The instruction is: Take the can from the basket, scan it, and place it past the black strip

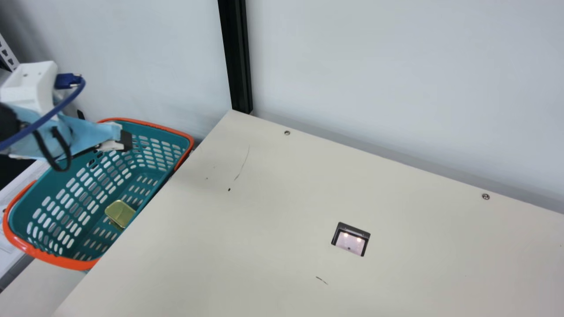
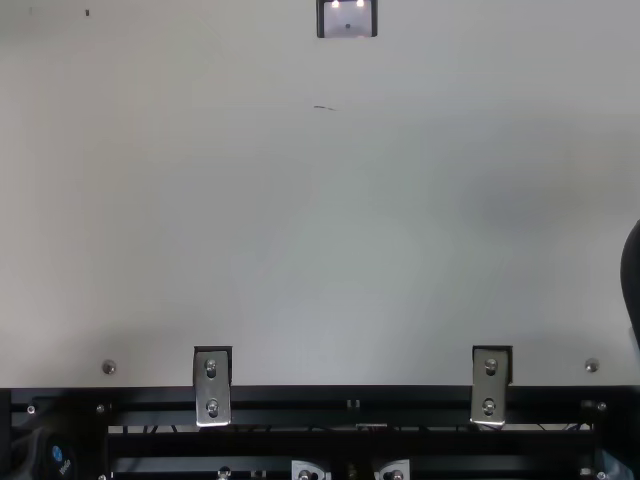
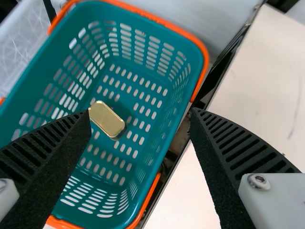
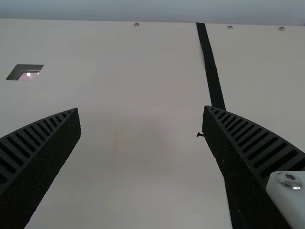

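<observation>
Your left gripper (image 3: 140,113) hangs over the basket (image 3: 86,12), its ribbed fingers spread wide, with nothing between them. Below the fingertips, nearer one finger than the other, the can (image 3: 107,119) lies on the basket floor, well apart from both pads. You see its gold face, rounded at the corners and free of any lettering that can be made out; no brand or label can be told from it.

Farther off, beside the basket, the cream table (image 1: 246,264) begins. Out across it, well apart from your left gripper on the side away from the basket, the scanner window (image 1: 350,242) sits lit in the tabletop. Your right gripper (image 4: 142,112) is also wide open and empty, over the table; the black strip (image 4: 213,76) runs past it, partly behind one of its fingers.

As judged from this, you are at the reach for the can, with no step finished. Grasping it, lifting it clear of the rim, scanning it and setting it down past the strip are all left for you.
</observation>
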Available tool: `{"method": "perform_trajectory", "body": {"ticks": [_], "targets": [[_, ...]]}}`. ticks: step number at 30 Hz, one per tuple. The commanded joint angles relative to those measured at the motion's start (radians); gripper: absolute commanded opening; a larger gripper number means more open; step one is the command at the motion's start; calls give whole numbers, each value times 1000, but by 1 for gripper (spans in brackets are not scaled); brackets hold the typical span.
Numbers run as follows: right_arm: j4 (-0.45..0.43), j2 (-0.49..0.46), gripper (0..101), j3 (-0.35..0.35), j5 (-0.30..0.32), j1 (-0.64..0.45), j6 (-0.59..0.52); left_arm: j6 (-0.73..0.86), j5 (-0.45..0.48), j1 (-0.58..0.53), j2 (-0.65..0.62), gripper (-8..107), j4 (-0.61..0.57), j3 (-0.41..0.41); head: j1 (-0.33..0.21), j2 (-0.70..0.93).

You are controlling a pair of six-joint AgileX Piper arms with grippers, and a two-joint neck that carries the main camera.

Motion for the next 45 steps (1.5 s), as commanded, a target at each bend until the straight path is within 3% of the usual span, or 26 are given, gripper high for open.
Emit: {"method": "perform_trajectory", "body": {"ticks": [1,13,26,45], "targets": [[0,0,101,0,0,0,0,-53,-1,-1,93,90,11,-29,-34,11],[0,0,101,0,0,0,0,-319,-17,5,373,90,117,-164,-34,11],[0,0,101,0,0,0,0,-499,12,56,646,90,174,-304,-34,11],[0,0,101,0,0,0,0,-593,71,127,849,90,165,-419,-34,11]]}}
